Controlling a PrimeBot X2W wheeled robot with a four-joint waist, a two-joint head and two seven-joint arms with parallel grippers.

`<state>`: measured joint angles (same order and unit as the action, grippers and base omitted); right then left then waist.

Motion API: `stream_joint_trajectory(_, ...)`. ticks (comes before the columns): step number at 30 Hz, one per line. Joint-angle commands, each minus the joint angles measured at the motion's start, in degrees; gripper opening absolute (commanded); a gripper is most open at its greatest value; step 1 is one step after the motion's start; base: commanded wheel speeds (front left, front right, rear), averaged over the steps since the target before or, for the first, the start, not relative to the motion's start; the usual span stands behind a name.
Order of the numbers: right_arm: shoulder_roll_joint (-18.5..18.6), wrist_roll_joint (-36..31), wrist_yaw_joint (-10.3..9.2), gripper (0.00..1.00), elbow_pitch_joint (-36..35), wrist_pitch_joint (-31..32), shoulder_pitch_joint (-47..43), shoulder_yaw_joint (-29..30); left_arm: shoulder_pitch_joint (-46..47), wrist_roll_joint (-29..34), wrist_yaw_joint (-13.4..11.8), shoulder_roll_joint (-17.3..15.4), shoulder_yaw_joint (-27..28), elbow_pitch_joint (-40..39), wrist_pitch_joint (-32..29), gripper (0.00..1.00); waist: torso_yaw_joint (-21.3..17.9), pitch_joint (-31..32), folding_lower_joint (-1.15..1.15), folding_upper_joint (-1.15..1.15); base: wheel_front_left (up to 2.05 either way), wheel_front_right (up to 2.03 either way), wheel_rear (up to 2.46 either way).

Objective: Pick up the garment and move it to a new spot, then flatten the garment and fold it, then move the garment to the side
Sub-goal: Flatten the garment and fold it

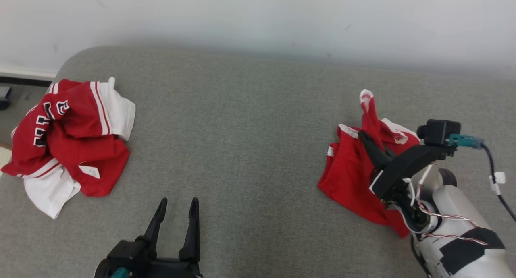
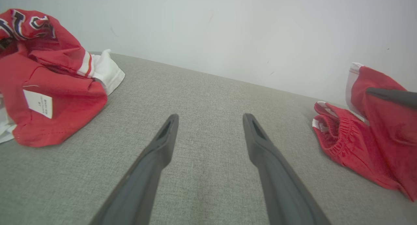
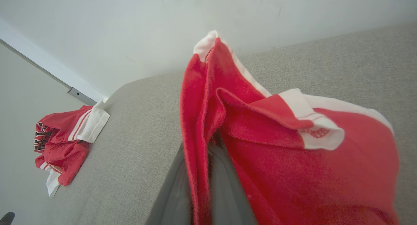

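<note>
Red garment (image 1: 346, 173), peak toward wall (image 1: 258, 12), in grip of right end effector (image 1: 364, 136); left end effector (image 1: 179, 202) agape

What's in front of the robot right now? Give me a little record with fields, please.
Surface: grey cushion, pale wall behind
Left side: crumpled red-and-white jersey, nothing touching it
Right side: red shorts, one part pulled up, the rest lying on the cushion
Right pincer: shut on the shorts
Left pincer: open, holding nothing, over bare cushion between the two garments
</note>
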<state>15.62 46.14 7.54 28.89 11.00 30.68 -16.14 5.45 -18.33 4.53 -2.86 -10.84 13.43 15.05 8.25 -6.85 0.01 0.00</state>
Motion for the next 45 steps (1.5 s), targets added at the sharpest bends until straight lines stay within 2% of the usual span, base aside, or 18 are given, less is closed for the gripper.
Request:
stream_joint_trajectory(1, -0.72, -0.78, -0.12, 0.0, 0.98, -0.43, 0.87, -0.22, 1.12, -0.83, -0.2, -0.06, -0.14, -0.07, 0.2, 1.0, 1.15, -1.07, -0.01, 0.0, 0.0, 0.0, 0.0)
stream_joint_trajectory(6, -2.94, -4.99, -0.12, 0.0, 8.14, -2.84, 2.45, -0.54, 2.33, -1.55, -0.84, -0.05, -1.56, 0.16, 0.2, 1.0, 2.91, -2.4, -0.01, 0.0, 0.0, 0.0, 0.0)
stream_joint_trajectory(11, -4.38, -6.37, -0.12, 0.0, 11.95, -4.81, 3.38, -1.8, 3.12, -1.96, -1.24, -0.05, -1.79, 0.2, 0.2, 1.0, 3.48, -3.07, -0.01, 0.0, 0.0, 0.0, 0.0)
stream_joint_trajectory(12, -4.68, -6.21, -0.12, 0.04, 12.38, -4.96, 3.39, -2.19, 3.0, -1.99, -1.28, -0.05, -1.63, 0.23, 0.2, 1.0, 3.43, -3.07, -0.01, 0.0, 0.0, 0.0, 0.0)
stream_joint_trajectory(13, -4.89, -6.04, -0.12, 0.44, 12.6, -5.19, 3.4, -2.55, 2.83, -1.97, -1.29, -0.06, -1.5, 0.27, 0.2, 1.0, 3.34, -3.03, -0.01, 0.0, 0.0, 0.0, 0.0)
stream_joint_trajectory(14, -4.97, -5.82, -0.12, 1.0, 12.64, -5.54, 3.37, -2.9, 2.64, -1.92, -1.31, -0.05, -1.38, 0.33, 0.2, 1.0, 3.22, -2.9, -0.01, 0.0, 0.0, 0.0, 0.0)
stream_joint_trajectory(19, -2.99, -4.21, -0.12, 1.0, 9.58, -8.35, 2.28, -4.69, 1.47, -1.36, -1.29, -0.06, -0.49, 0.62, 0.2, 1.0, 2.17, -1.73, -0.01, 0.0, 0.0, 0.0, 0.0)
stream_joint_trajectory(24, 1.48, -1.89, -0.12, 1.0, 3.18, -11.4, -0.69, -4.97, 0.17, -0.76, -1.14, -0.05, 0.85, 0.34, 0.2, 1.0, 0.84, -0.53, -0.01, 0.0, 0.0, 0.0, 0.0)
stream_joint_trajectory(25, 1.48, -1.89, -0.12, 1.0, 3.18, -11.4, -0.69, -4.97, 0.17, -0.76, -1.14, -0.05, 0.85, 0.34, 0.2, 1.0, 0.84, -0.53, -0.01, 0.0, 0.0, 0.0, 0.0)
stream_joint_trajectory(30, 6.12, -1.22, -0.12, 1.0, -1.3, -15.22, -5.99, -0.85, -0.68, 0.19, -0.88, -0.05, 2.33, -0.51, 0.2, 1.0, -0.23, 0.13, -0.01, 0.0, 0.0, 0.0, 0.0)
stream_joint_trajectory(35, 8.34, -3.0, -0.12, 1.0, -2.55, -18.63, -11.36, 4.21, -1.52, 0.64, -0.56, -0.04, 3.76, -0.96, 0.2, 1.0, -0.95, 0.47, -0.01, 0.0, 0.0, 0.0, 0.0)
stream_joint_trajectory(41, 6.39, -7.65, -0.12, 1.0, -2.9, -23.73, -17.07, 9.16, -2.36, 1.85, -0.31, -0.05, 4.84, -1.4, 0.2, 1.0, -1.3, 1.39, -0.01, 0.0, 0.0, 0.0, 0.0)
stream_joint_trajectory(45, 3.99, -14.07, -0.12, 1.0, -5.65, -25.95, -21.09, 12.96, -3.66, 2.4, -0.29, -0.04, 5.41, -2.12, 0.2, 1.0, -1.71, 2.25, -0.01, 0.0, 0.0, 0.0, 0.0)
